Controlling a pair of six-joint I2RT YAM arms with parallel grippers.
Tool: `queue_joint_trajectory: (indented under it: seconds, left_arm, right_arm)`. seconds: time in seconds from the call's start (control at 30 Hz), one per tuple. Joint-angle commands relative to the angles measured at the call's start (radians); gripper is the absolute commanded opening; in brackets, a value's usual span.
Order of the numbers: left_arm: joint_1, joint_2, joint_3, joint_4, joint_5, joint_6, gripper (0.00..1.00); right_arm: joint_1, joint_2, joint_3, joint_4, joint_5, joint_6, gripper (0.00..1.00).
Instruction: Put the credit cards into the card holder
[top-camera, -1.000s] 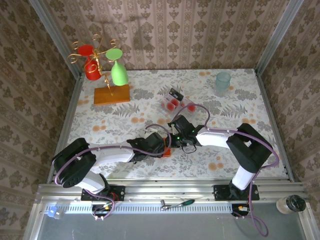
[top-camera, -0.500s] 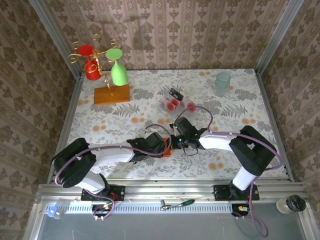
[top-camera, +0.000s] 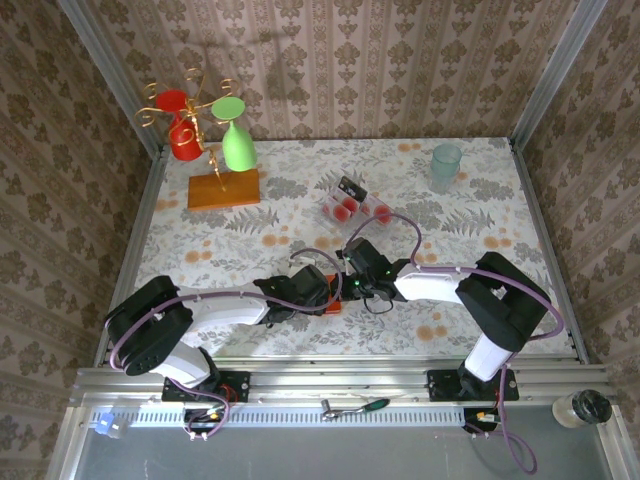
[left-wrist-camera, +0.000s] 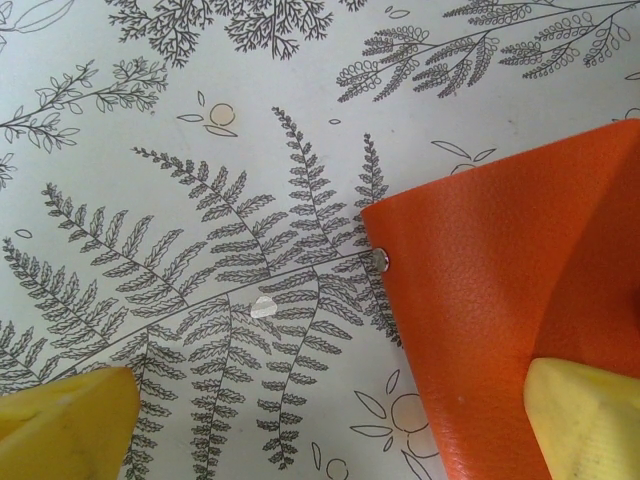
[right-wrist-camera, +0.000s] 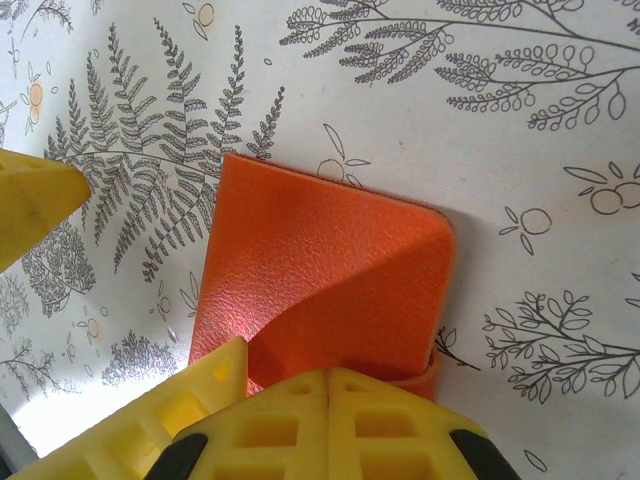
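table (top-camera: 480, 235) | card holder (right-wrist-camera: 320, 260); credit cards (top-camera: 352, 207); cup (top-camera: 445, 162); wooden block (top-camera: 223, 190)

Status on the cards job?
Done: nothing; the credit cards lie piled apart from the card holder. In hand: open left gripper has one finger over the holder, shut right gripper sits at its creased flap. Left: opening it, loading every card.
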Motion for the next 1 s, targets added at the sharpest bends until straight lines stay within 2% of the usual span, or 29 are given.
queue_joint_trajectory:
  seconds: [0.0, 0.33, 0.73, 0.97]
  left_arm:
    - [-0.007, 0.027, -0.029, -0.028, 0.009, -0.005, 1.00]
    - [0.002, -0.048, -0.013, -0.060, 0.009, 0.015, 1.00]
    - [-0.001, -0.009, -0.050, -0.019, 0.029, 0.002, 1.00]
    - [-0.002, -0.005, -0.053, -0.009, 0.029, 0.001, 1.00]
  right_arm:
    - [0.030, 0.061, -0.058, -0.087, 0.005, 0.024, 0.00]
    - [0.005, 0.041, 0.025, -0.101, -0.067, 0.025, 0.00]
    - [-0.063, -0.044, 0.061, -0.125, -0.082, 0.033, 0.00]
    - [-0.067, -0.028, 0.074, -0.127, -0.086, 0.030, 0.00]
